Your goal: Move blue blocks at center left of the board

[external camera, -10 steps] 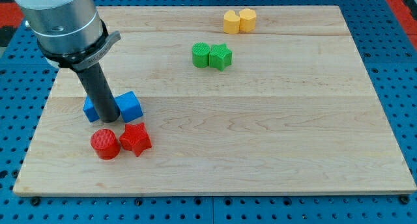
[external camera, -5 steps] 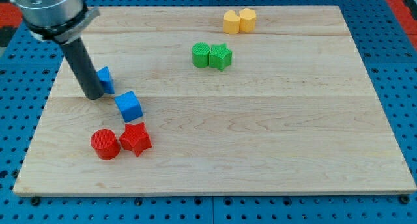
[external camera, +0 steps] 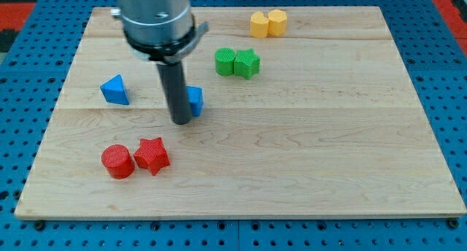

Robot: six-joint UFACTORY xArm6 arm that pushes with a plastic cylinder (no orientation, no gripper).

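**Tip beside a blue block, left of board centre**

Where the wooden board (external camera: 306, 171) comes nearest the view's bottom, two red pieces sit at the lower left of the frame; a red cylinder (external camera: 117, 161) stands on the view's left and a red star (external camera: 152, 155) touches or all but touches it on the right; both lie well below the blue pieces. Higher up, my tip (external camera: 180, 122) rests on the board left of centre, with the dark rod rising from it toward the metal collar at the view's top; the arm carries no hand or jaws, only this rod, so it grasps nothing. A blue block (external camera: 195, 101), shape unclear because the rod covers its left part, sits just to the upper right of my tip and appears to touch the rod. A blue triangle (external camera: 114, 90) lies apart at the view's left, near the board's left edge, well clear of my tip. Farther back, a green cylinder (external camera: 225, 61) and a green star (external camera: 247, 63) sit side by side, touching, above centre; farthest of all, at the view's top, a yellow heart (external camera: 259, 23) and a yellow hexagon (external camera: 277, 22) are pressed together near the far edge.
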